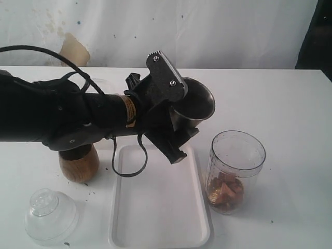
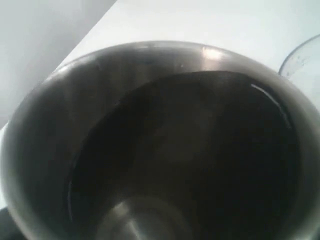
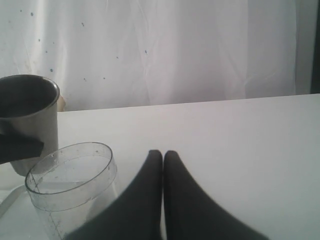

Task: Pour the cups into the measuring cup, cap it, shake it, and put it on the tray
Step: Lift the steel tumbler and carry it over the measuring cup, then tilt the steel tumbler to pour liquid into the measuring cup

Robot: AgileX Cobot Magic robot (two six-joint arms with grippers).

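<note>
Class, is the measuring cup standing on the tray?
No, the measuring cup stands on the table beside the tray.

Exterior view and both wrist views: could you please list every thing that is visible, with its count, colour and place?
steel tumbler: one, shiny grey, lifted and tilted, in the left claw
wooden cup: one, brown, upright on the table, left of the tray
measuring cup: one, clear, upright on the table, right of the tray
brown pieces: a small heap, brown, at the bottom of the measuring cup
tray: one, white, flat on the table, near middle
clear domed lid: one, colourless, on the table, near left
table: one, white
left claw: one, black, shut on the steel tumbler
right claw: one, black, shut, empty, near the measuring cup
</note>
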